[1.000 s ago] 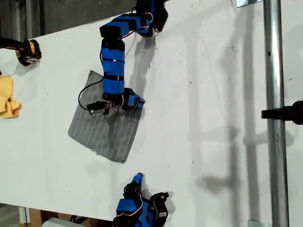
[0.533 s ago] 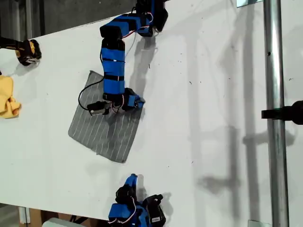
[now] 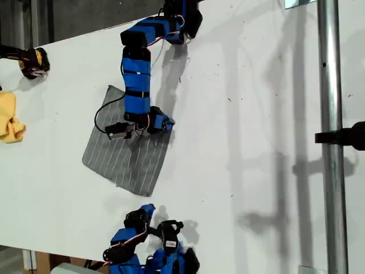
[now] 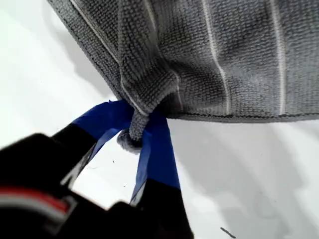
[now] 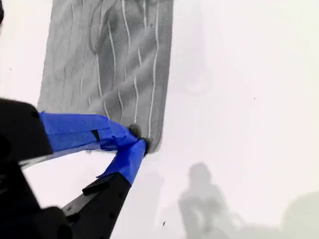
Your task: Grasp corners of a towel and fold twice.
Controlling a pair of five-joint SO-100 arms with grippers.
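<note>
The grey striped towel (image 3: 122, 162) lies spread on the white table, left of centre in the exterior view. My first gripper (image 3: 137, 132) comes down over its far part. In the first wrist view my first gripper (image 4: 137, 134) is shut on a bunched corner of the towel (image 4: 214, 59). My second gripper (image 3: 146, 209) sits by the table's near edge, just short of the towel's nearest corner. In the second wrist view my second gripper (image 5: 135, 142) has its blue fingers together beside that corner of the towel (image 5: 109, 64). No cloth is pinched there.
A yellow cloth (image 3: 8, 117) lies at the exterior view's left edge, with a black and yellow object (image 3: 31, 61) above it. A metal pole (image 3: 329, 142) with a black clamp (image 3: 348, 136) runs down the exterior view's right side.
The second arm has drawn back toward the exterior view's lower left, its gripper shifting left along the near edge. The first arm and the towel have not moved.
</note>
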